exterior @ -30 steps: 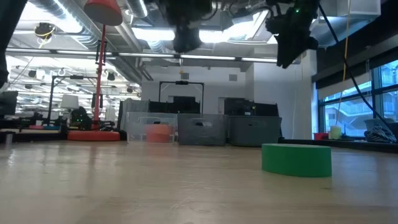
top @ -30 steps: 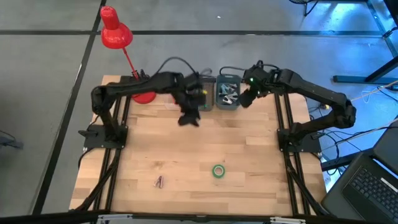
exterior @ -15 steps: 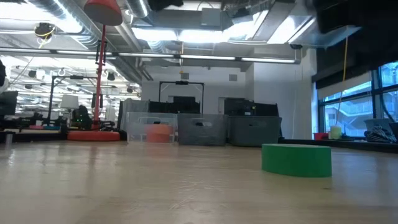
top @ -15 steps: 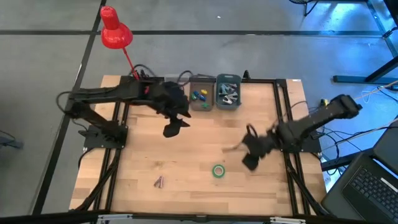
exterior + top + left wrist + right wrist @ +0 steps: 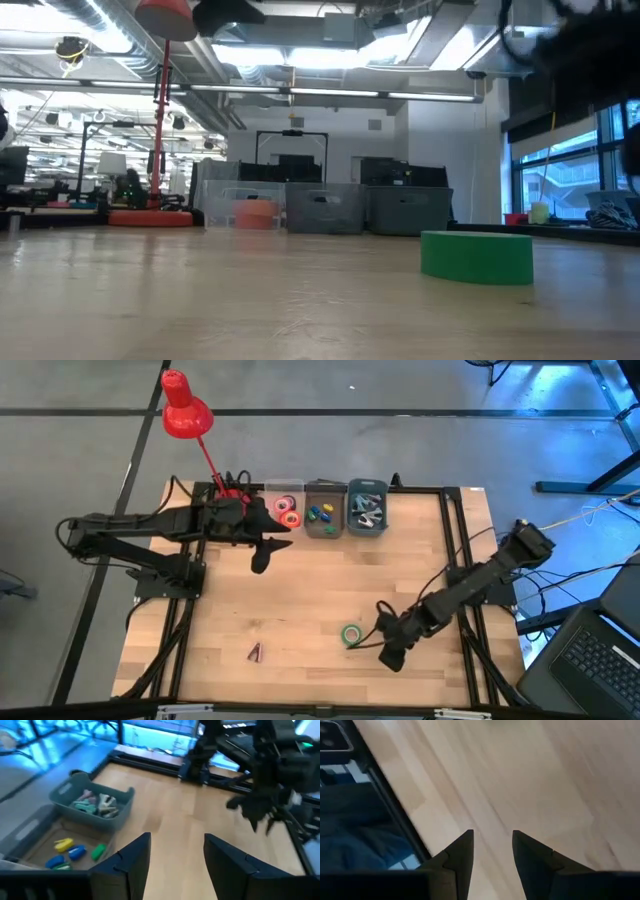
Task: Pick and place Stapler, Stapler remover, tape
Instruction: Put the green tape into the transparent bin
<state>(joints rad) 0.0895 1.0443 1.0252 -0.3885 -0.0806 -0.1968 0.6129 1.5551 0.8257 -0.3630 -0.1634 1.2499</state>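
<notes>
**My arms part ways over the table**

My right gripper [image 5: 388, 656] has swung down from the bins to the near table, just beside the green tape roll [image 5: 351, 634], not touching it; its fingers [image 5: 460, 855] stand parted with only bare wood between them, holding nothing. My left gripper [image 5: 262, 556] has pulled back from the middle toward the left, hovering near the clear bin [image 5: 283, 510] of red and pink tape rolls; its fingers [image 5: 132, 862] are apart and empty. Beside that bin sit a bin of small coloured blocks [image 5: 321, 516] and a grey bin of metal claw pieces [image 5: 367, 508]. A small metal piece [image 5: 255, 652] lies alone near the front. A red lamp [image 5: 185, 415] stands behind.
</notes>
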